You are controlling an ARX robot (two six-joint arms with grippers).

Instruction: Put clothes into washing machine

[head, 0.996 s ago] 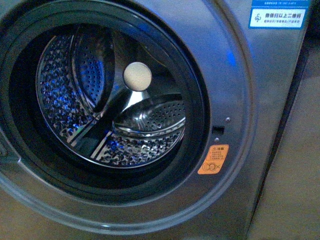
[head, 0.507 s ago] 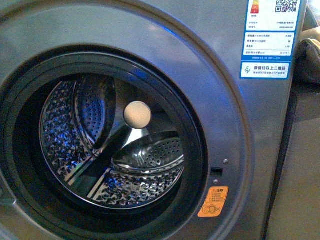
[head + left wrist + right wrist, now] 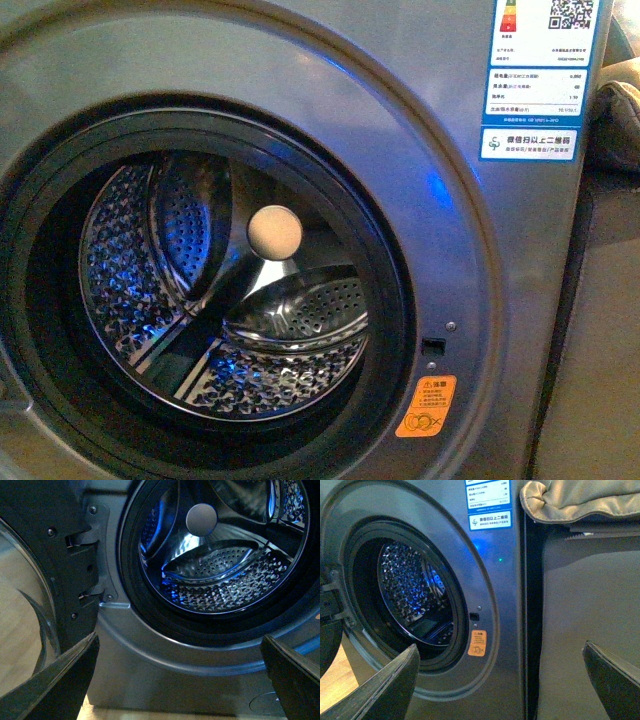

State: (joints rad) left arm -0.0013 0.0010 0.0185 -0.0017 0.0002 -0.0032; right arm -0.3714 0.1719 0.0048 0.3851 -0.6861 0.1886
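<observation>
At 8 o'clock, front view: washing machine (image 3: 450,150) drum (image 3: 230,300) bare, door (image 3: 30,605) open | clothes in view at right | L claw (image 3: 179,637) + R claw (image 3: 500,645) spread wide, nothing held | step: pre-pickup, prob. | nxt: locate + grab garment, feed thru porthole.

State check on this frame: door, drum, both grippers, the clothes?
washing machine door: swung open.
drum: no garment visible inside.
left gripper: open, holding nothing.
right gripper: open, holding nothing.
clothes: in view at right.
</observation>
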